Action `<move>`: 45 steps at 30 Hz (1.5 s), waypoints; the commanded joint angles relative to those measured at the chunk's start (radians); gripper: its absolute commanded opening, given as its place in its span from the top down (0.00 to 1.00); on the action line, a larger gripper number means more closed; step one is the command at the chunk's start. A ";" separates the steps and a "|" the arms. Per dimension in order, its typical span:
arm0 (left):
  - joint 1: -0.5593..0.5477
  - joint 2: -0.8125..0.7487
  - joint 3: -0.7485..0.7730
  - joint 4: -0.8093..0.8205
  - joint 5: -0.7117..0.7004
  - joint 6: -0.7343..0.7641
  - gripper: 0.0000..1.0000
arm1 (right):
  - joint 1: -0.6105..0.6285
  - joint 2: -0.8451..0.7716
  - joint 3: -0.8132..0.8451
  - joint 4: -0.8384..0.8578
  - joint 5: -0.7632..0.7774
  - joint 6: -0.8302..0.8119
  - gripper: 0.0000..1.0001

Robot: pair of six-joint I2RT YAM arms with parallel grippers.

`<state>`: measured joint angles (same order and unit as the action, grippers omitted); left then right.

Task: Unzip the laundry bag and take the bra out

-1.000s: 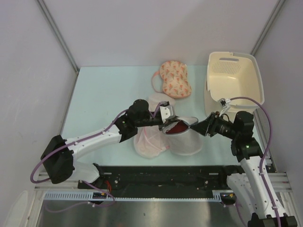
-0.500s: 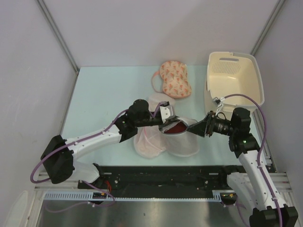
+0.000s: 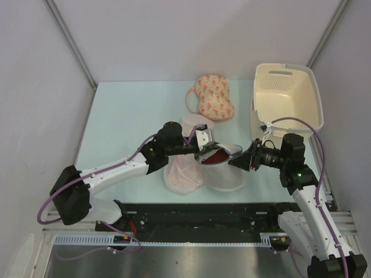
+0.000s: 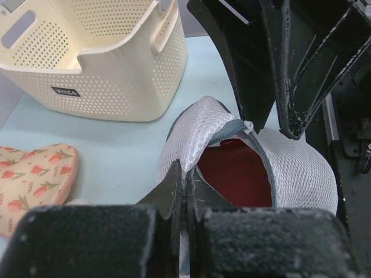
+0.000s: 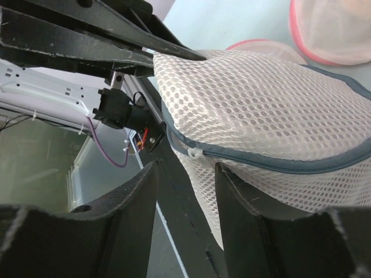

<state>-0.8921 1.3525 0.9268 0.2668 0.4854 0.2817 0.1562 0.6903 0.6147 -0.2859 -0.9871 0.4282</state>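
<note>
Two grippers, top view: left gripper [image 3: 200, 152] and right gripper [image 3: 235, 159] meet from opposite sides at the laundry bag [image 3: 223, 174], near the table's [image 3: 127, 116] front edge.
Bag, top view: mouth gaping upward, dark red bra [image 3: 217, 155] inside it.
Surroundings, top view: pink-trimmed pouch [image 3: 182, 174] touching the bag's left side; peach bra [image 3: 213, 95] further back; cream basket [image 3: 290, 75] at back right.
Left jaws, left wrist view: clenched on the mesh edge of the opening.
Bra, left wrist view: red fabric fills the gap below the grey zip.
Zip pull [image 4: 249, 124], left wrist view: at the top of the opening, just beside one right fingertip.
Right jaws, right wrist view: spread, gripping nothing; the bag bulges against one finger, with the zip pull just above the gap.
</note>
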 commanded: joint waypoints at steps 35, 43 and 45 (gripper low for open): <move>0.021 -0.042 0.027 0.029 0.064 0.045 1.00 | -0.093 -0.041 0.005 0.025 0.159 0.034 1.00; 0.051 -0.118 -0.005 0.005 0.110 0.065 1.00 | -0.265 -0.008 0.002 -0.021 0.172 0.029 1.00; 0.056 -0.139 -0.008 -0.003 0.123 0.068 1.00 | -0.265 0.020 0.000 -0.003 0.183 0.035 1.00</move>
<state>-0.8562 1.3003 0.9218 0.2405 0.5369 0.3153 -0.0917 0.6743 0.6144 -0.2916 -0.8730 0.4629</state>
